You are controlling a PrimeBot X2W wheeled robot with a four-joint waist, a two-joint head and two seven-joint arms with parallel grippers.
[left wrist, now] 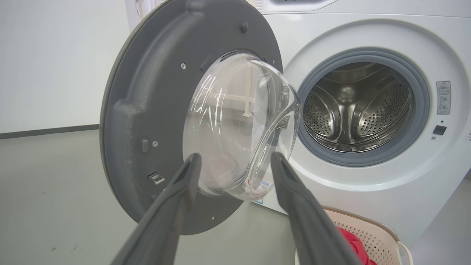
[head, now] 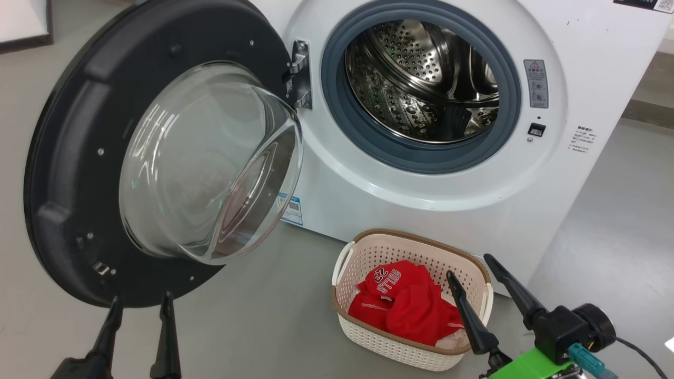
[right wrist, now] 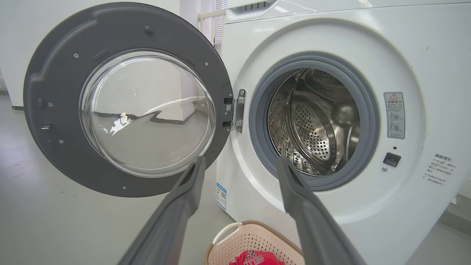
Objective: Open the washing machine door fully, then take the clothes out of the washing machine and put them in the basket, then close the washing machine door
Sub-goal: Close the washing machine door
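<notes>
The white washing machine point(head: 432, 205) has its steel drum point(head: 426, 79) bare inside. The washing machine door point(head: 68, 158) stands swung out to the left on its hinge, glass bowl facing me; it also shows as the door point(left wrist: 147, 110) and the door point(right wrist: 55, 92) in the wrist views. Red clothes point(head: 405, 305) with white lettering lie in the cream basket point(head: 368, 252) on the floor before the machine. My left gripper point(head: 141, 300) is open just below the door's lower rim. Above the basket's right end, my right gripper point(head: 471, 266) is open and holds nothing.
Grey floor point(head: 263, 326) spreads in front of the machine and to its right. A pale wall point(left wrist: 48, 62) runs behind the door. The basket point(right wrist: 254, 239) sits close against the machine's front panel.
</notes>
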